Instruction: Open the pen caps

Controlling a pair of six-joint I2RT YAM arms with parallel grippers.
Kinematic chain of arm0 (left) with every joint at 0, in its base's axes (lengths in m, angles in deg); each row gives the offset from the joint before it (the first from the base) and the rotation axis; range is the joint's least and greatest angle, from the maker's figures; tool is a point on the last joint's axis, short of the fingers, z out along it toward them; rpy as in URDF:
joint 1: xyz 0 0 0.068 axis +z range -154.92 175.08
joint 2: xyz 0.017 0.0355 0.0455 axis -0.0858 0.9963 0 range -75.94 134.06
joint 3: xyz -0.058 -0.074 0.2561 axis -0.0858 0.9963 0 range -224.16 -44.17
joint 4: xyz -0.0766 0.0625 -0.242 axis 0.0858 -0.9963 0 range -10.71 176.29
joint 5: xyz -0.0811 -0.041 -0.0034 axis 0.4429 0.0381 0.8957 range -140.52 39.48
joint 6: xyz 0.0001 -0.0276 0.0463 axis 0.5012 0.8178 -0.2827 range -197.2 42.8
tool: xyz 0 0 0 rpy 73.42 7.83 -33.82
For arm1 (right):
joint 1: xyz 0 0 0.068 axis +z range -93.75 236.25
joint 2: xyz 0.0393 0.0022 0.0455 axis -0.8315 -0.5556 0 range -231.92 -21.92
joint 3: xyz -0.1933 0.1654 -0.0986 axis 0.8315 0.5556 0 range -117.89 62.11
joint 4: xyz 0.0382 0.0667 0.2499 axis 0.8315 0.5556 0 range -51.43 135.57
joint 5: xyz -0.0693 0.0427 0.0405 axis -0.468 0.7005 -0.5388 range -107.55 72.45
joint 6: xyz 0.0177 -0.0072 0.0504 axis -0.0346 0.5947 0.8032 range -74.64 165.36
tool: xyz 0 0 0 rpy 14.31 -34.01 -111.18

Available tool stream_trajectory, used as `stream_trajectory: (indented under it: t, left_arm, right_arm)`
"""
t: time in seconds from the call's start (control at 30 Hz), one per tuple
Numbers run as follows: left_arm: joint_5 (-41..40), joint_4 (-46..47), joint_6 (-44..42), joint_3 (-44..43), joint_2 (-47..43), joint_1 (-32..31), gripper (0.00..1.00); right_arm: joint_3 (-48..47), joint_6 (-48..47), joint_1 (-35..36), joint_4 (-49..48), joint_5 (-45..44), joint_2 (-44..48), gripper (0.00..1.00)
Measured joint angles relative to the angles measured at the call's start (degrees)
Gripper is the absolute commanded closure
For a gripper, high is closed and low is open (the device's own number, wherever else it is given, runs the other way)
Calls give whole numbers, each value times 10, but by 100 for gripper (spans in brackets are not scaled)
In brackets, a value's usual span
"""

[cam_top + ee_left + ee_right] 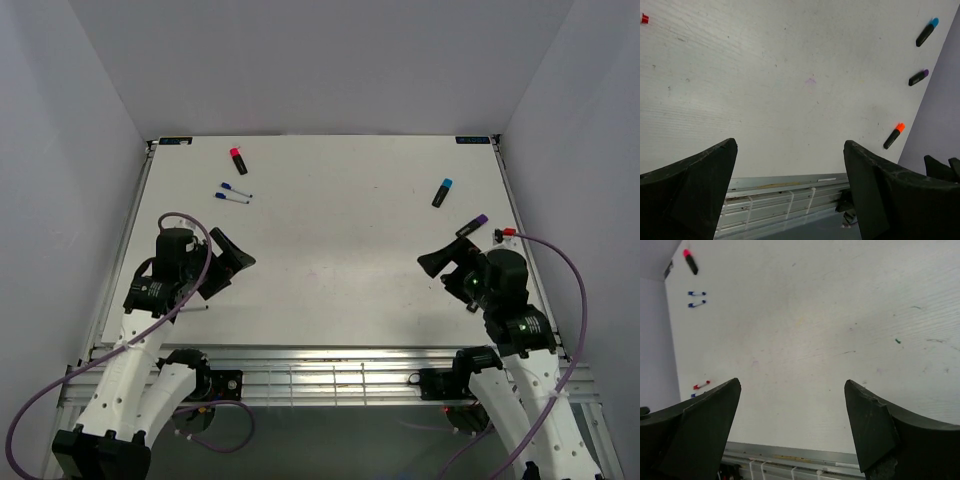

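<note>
The left hand (232, 265) and right hand (438, 268) hang released and empty over the white tabletop (340, 220); a pink cap (235, 152) and cyan cap (447, 183) sit on distant markers.

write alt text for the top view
Over a white table, the left end effector and right end effector hang open and empty. A pink-capped marker and two blue-capped pens lie far left; cyan-capped marker and purple-capped marker right.

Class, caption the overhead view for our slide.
Left gripper and right gripper open above white table; pink-capped black marker, two blue-capped white pens, cyan-capped marker, purple-capped marker untouched.
</note>
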Motion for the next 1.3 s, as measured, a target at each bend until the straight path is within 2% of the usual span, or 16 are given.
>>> stream_trajectory:
  t: [0.27,0.57,0.73,0.83,0.87,0.9,1.07,1.3]
  left_arm:
    - [55,30,-13,42,-20,0,2]
    - [53,48,-55,7,-1,0,2]
    - [40,52,-81,-17,0,0,2]
    - [36,54,-90,-21,0,0,2]
    - [35,54,-93,-21,0,0,2]
    - [36,54,-96,-21,0,0,2]
    - [44,62,-109,-21,-1,0,3]
    - [58,73,-118,-21,-1,0,4]
  right_arm:
    - [-104,-73,0,51,-125,-205,10]
    - [-332,-183,-9,42,-245,-534,10]
    - [-413,-223,-11,18,-269,-665,7]
    - [-449,-239,-12,-3,-280,-730,0]
    - [-462,-243,-14,-3,-282,-748,6]
    - [-480,-250,-16,-7,-284,-772,7]
    - [-545,-276,-34,-42,-280,-873,7]
    - [-601,-288,-56,-52,-261,-948,8]
